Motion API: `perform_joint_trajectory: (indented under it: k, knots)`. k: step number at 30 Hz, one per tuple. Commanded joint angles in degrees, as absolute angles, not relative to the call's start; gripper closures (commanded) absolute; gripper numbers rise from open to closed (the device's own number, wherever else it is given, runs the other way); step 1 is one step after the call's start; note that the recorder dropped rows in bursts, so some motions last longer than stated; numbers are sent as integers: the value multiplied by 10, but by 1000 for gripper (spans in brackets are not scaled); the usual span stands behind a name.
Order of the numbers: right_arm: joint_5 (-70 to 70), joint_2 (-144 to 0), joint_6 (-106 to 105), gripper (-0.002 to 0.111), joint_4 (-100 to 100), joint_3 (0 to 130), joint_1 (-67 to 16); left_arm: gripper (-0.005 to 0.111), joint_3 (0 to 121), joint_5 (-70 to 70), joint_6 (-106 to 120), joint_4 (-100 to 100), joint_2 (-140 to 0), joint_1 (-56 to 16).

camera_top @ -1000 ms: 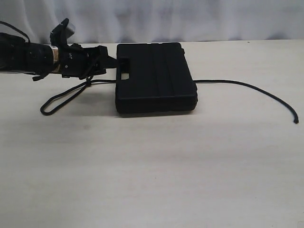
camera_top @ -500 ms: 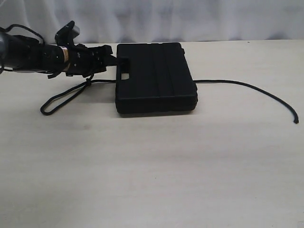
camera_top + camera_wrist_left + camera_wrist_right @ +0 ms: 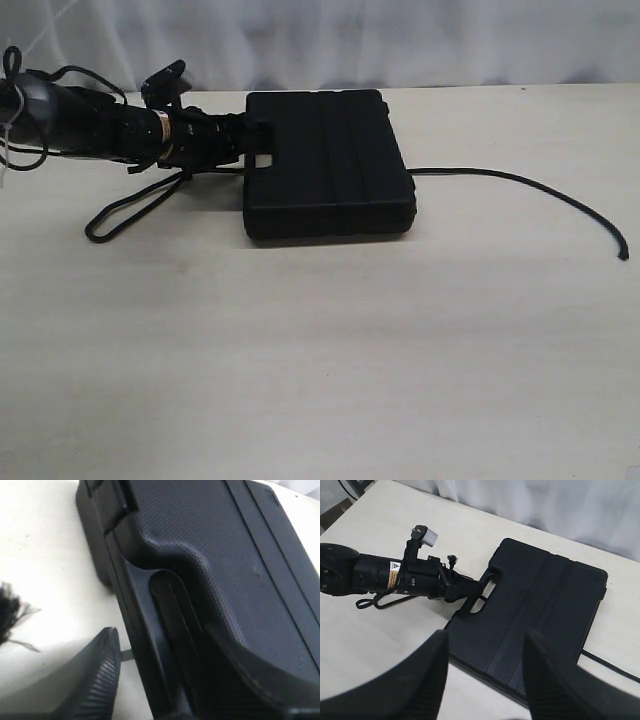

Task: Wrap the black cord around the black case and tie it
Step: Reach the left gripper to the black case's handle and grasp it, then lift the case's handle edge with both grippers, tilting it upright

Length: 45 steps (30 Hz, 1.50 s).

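Note:
The black case [image 3: 330,165] lies flat on the table with its handle slot [image 3: 262,160] facing left. The black cord [image 3: 520,180] runs under it, trailing right to a loose end [image 3: 622,255] and forming a loop [image 3: 130,205] on the left. My left gripper [image 3: 243,135] is open at the handle. One finger [image 3: 97,675] stands just outside the handle bar [image 3: 145,645] with a strip of table between; the other finger is over the case at the handle slot. My right gripper [image 3: 486,637] hangs open and empty high above the case [image 3: 540,610].
The pale table [image 3: 320,360] runs wide in front of the case, and a white curtain [image 3: 400,40] closes off the back. The left arm [image 3: 90,125], with its own glossy cables, lies low over the cord's knot. A frayed black tuft [image 3: 7,615] shows beside the left finger.
The left arm has slid right and rolled its wrist, bringing its jaws up to the case handle. Case and cord have not moved.

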State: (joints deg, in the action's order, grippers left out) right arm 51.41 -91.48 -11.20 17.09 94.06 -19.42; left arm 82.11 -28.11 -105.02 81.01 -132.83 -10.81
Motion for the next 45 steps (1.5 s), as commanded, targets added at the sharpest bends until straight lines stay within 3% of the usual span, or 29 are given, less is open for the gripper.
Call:
perform_joint_trajectory:
  k: [1,11,13,16,18,34,45]
  knots:
    - [507,-911,-113,63,171,943,-192,60,820,-277,-1082,816,-1342,-110]
    - [510,-911,-113,63,171,943,-192,62,869,-383,-1078,784,-1366,-112]
    - [510,-911,-113,63,171,943,-192,73,870,-378,-1078,782,-1366,-112]
    - [510,-911,-115,63,171,943,-192,99,870,-384,-1078,784,-1366,-112]
    - [510,-911,-115,63,171,943,-192,107,870,-398,-1078,781,-1358,-112]
    - [582,-920,-3,64,11,943,-186,107,870,-394,-1198,925,-1224,-145]
    - [508,-980,-74,64,162,834,-55,107,870,-299,-1197,996,-1183,-201]
